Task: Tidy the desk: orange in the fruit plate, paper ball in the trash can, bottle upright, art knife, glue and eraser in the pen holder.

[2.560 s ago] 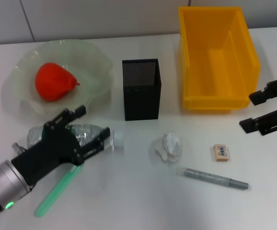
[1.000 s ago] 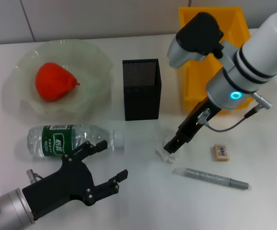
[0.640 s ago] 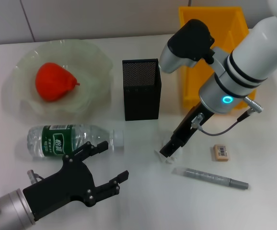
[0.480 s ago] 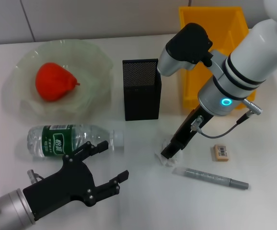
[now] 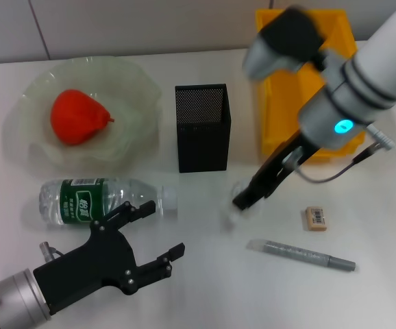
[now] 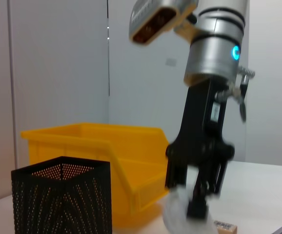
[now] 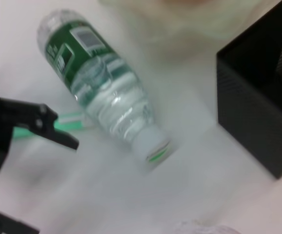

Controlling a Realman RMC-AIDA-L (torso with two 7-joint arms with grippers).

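Observation:
My right gripper (image 5: 243,200) is shut on the white paper ball (image 5: 232,210) and holds it just above the table, in front of the black mesh pen holder (image 5: 202,127); the left wrist view shows its fingers (image 6: 198,207) clamped on the ball (image 6: 177,213). My left gripper (image 5: 162,229) is open and empty, low over the table beside the lying bottle (image 5: 95,199). The orange (image 5: 77,116) lies in the glass fruit plate (image 5: 140,89). The eraser (image 5: 316,218) and grey art knife (image 5: 307,255) lie at the right. The green glue stick (image 7: 71,118) shows only in the right wrist view, beside the bottle (image 7: 107,105).
The yellow bin (image 5: 307,82) stands at the back right, behind my right arm. The pen holder stands between the plate and the bin. My left arm covers the table's front left corner.
My right gripper came down on the paper ball, closed on it and has now lifted it up and slightly right. The left gripper has stayed still for the last second.

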